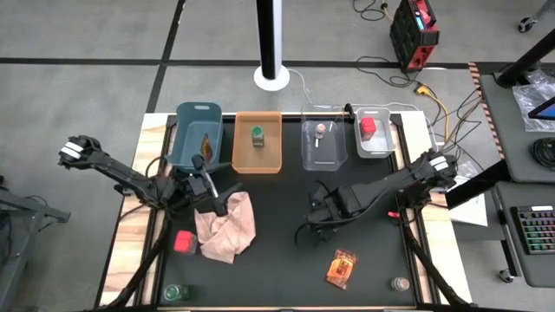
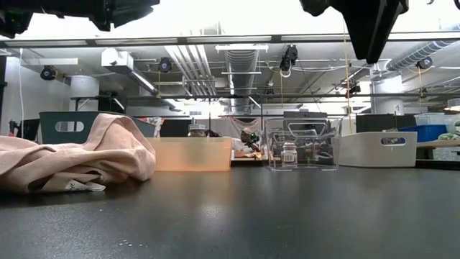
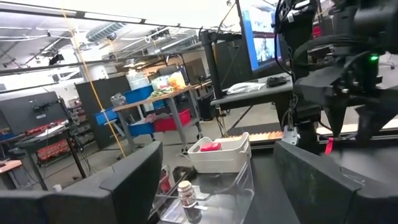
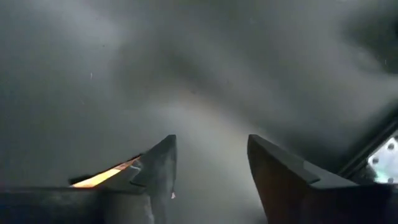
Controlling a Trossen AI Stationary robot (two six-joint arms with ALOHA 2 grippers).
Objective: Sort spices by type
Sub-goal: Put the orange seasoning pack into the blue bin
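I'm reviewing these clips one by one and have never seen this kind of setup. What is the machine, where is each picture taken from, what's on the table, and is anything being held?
Two dark robot arms work at a black table. One picture looks straight down, one sits at table height, and one rides on each wrist.

Four bins line the far edge: blue, orange, clear, white, each with one spice inside. A pink cloth, a red container, a green-capped jar, a foil packet and a tan-lidded jar lie loose.

The left end effector is open beside the cloth. The right end effector, over bare table, is open. Neither holds anything.
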